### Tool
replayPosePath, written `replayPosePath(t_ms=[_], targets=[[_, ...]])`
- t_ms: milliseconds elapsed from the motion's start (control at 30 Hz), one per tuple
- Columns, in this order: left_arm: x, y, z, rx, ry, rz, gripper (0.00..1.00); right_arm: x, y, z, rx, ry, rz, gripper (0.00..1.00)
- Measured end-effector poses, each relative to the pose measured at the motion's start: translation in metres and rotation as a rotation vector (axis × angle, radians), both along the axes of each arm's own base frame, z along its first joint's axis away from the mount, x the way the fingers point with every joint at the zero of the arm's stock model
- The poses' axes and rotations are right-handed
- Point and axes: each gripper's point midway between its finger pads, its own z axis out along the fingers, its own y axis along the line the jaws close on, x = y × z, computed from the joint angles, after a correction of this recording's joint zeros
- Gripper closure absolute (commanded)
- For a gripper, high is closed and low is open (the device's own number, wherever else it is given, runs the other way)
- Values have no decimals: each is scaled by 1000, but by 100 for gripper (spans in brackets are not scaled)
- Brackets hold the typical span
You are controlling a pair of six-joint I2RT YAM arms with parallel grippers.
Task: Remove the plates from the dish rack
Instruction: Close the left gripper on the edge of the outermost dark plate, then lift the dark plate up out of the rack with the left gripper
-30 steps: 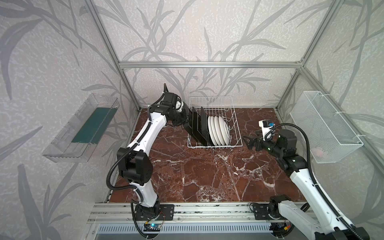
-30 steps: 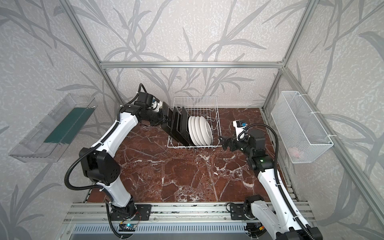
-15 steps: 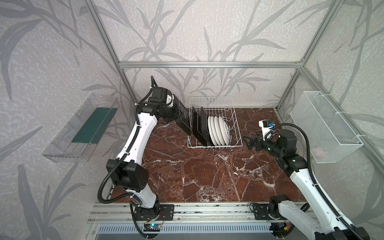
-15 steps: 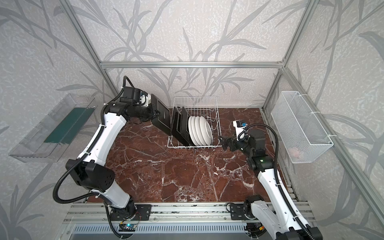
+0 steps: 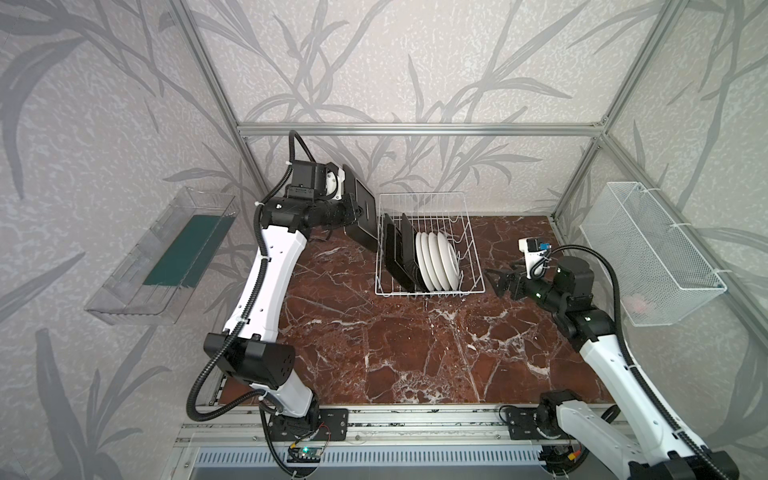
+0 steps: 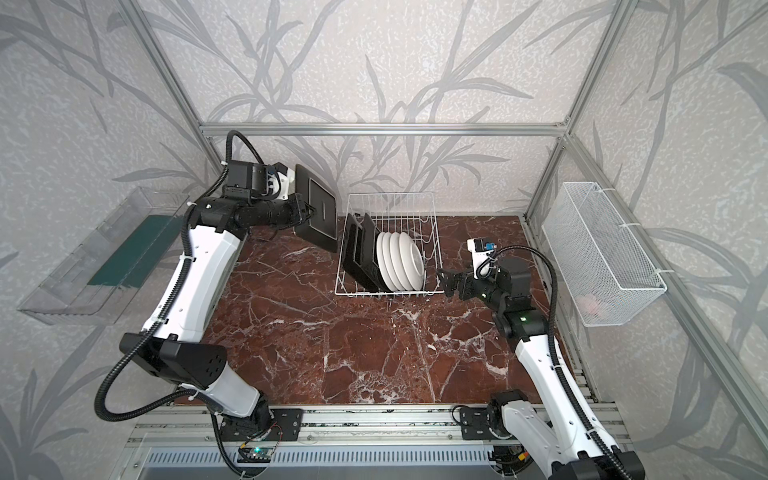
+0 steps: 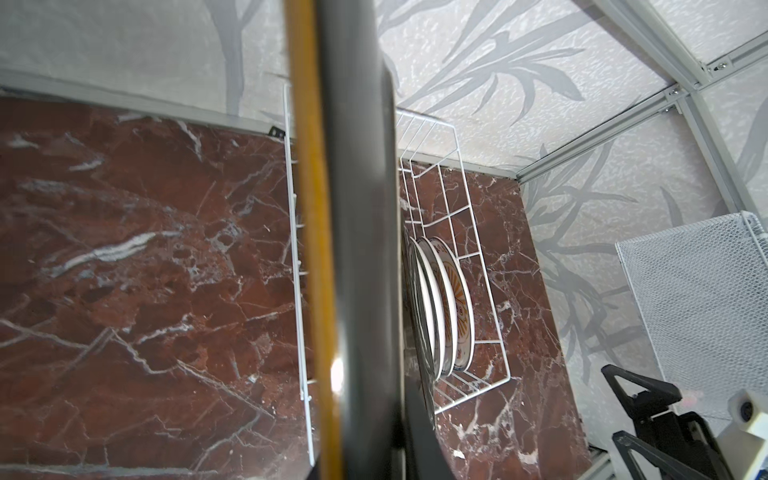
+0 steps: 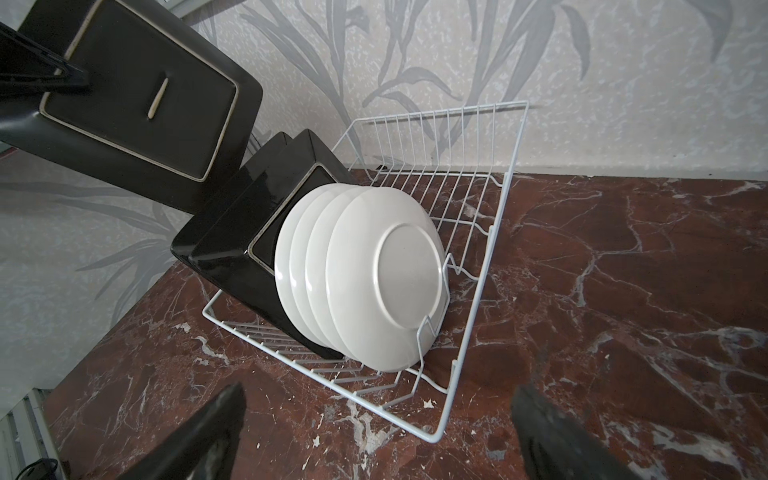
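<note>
My left gripper (image 5: 351, 210) (image 6: 305, 210) is shut on a square black-backed plate (image 5: 362, 216) (image 6: 319, 212) (image 8: 137, 95), holding it upright in the air just left of the white wire dish rack (image 5: 473, 249) (image 6: 436, 249) (image 8: 511, 166). In the left wrist view that plate (image 7: 353, 208) shows edge-on and hides the jaws. Two more square plates (image 5: 397, 253) (image 8: 245, 237) and several round white plates (image 5: 436, 266) (image 6: 401, 266) (image 8: 374, 282) (image 7: 449, 303) stand in the rack. Right of the rack, near its front corner, my right gripper (image 5: 498, 282) (image 6: 446, 282) (image 8: 374, 436) stands open and holds nothing.
A clear plastic tray (image 5: 166, 257) with a green pad hangs on the left wall. On the right wall hangs a white mesh basket (image 5: 648, 253). The red marble tabletop (image 5: 395, 353) spreads in front of the rack, and aluminium frame posts stand at the back corners.
The left arm has lifted the square plate out of the rack, up and to the left. The right arm has not moved.
</note>
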Motion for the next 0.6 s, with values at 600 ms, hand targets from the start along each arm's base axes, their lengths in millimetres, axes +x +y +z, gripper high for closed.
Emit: replayPosePath(t_ms=[600], targets=[[-45, -24, -4, 481, -503, -278, 100, 15, 14, 76, 200, 99, 5, 1]])
